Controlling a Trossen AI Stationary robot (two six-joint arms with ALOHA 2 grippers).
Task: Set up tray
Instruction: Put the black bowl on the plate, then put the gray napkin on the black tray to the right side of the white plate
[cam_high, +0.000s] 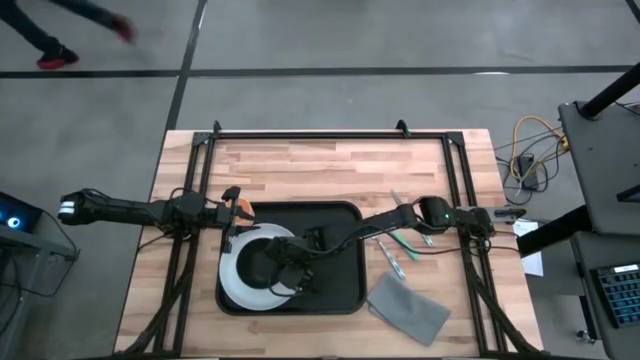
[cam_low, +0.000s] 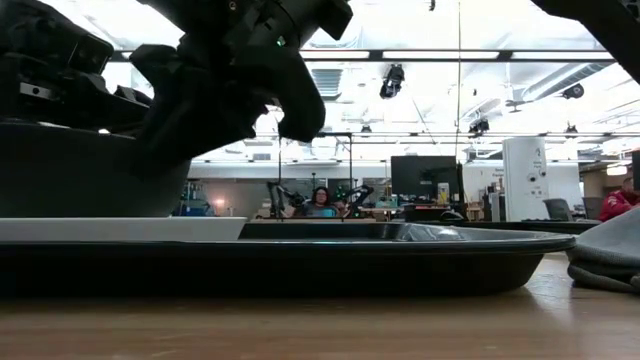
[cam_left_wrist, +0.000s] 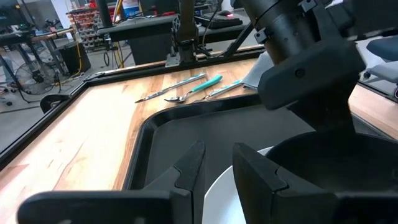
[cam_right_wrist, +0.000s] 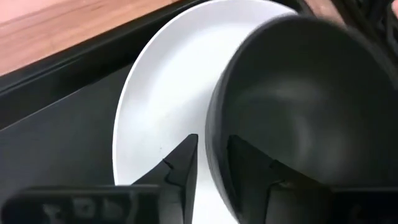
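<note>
The black tray (cam_high: 340, 215) lies at the middle of the table. A round white plate (cam_high: 232, 278) rests flat in its left half, and a black bowl (cam_right_wrist: 298, 106) stands on the plate. My right gripper (cam_right_wrist: 211, 152) slants down from the table's right and is open, with one finger outside the bowl's rim and one inside. My left gripper (cam_left_wrist: 217, 165) waits level at the tray's far left corner, open by a narrow gap with nothing in it. My right gripper has the bowl's rim (cam_right_wrist: 210, 163) between its two fingers, one inside the bowl and one outside over the plate. A sliver of white plate shows between the outer finger (cam_right_wrist: 181, 163) and the rim. Whether the inner finger touches the wall, I cannot tell.
Several pieces of cutlery with teal handles (cam_high: 400, 238) lie on the wood right of the tray. A grey folded cloth (cam_high: 408, 308) sits near the tray's near right corner. The tray's right half (cam_left_wrist: 205, 130) is bare. Black frame rails run along the table's edges.
</note>
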